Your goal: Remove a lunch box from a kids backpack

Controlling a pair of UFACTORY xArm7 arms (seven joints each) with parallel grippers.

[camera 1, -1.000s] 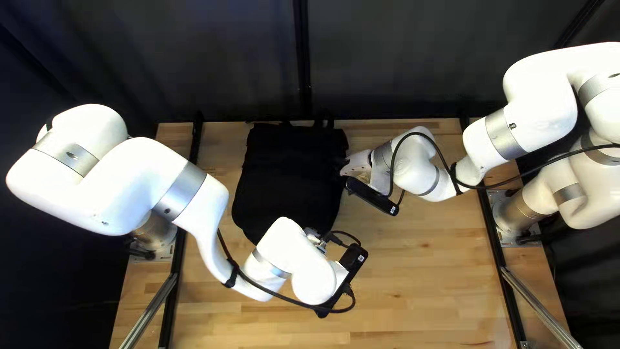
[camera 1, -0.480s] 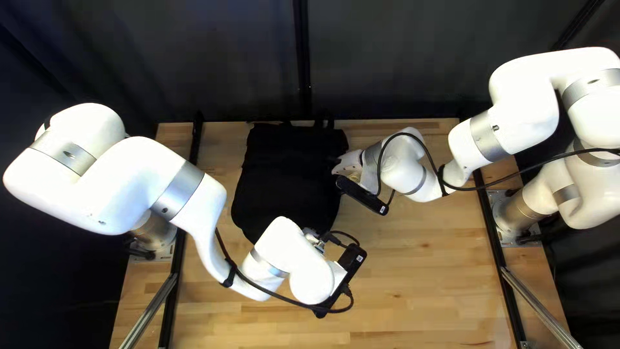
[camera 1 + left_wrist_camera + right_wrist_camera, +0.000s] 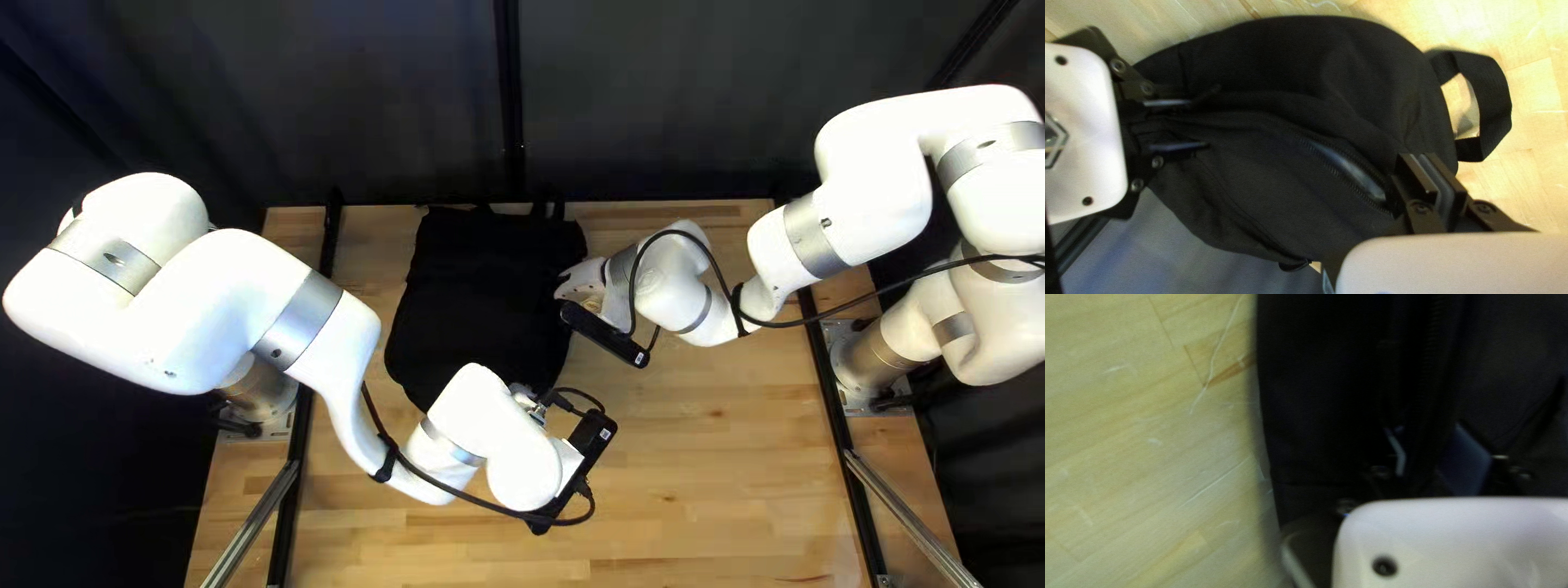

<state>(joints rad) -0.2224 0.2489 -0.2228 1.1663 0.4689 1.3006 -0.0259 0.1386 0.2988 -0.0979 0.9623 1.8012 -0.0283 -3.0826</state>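
In the top left view, the black backpack [image 3: 484, 305] lies flat, partly beneath my left arm. My left gripper [image 3: 533, 405] is at its lower right and my right gripper [image 3: 580, 283] at its right side. The left wrist view shows the backpack [image 3: 1350, 71] with its zipper partly parted, a pale bluish patch [image 3: 1355, 171] in the gap. My left gripper [image 3: 1430, 166] is shut on the fabric at that gap's end. Farther along the zipper line, my right gripper [image 3: 1429, 454] is closing its fingers on a ridge of black cloth.
A loop strap [image 3: 1494, 109] extends from the backpack's end beside my left gripper. Bare wooden table [image 3: 718, 457] surrounds the bag, with a dark curtain [image 3: 675, 98] behind the far edge. Black rails run along both table sides.
My right arm and gripper have shifted left in the top left view, slightly downward. The backpack's lower part has slid a little left. My left arm has barely moved.
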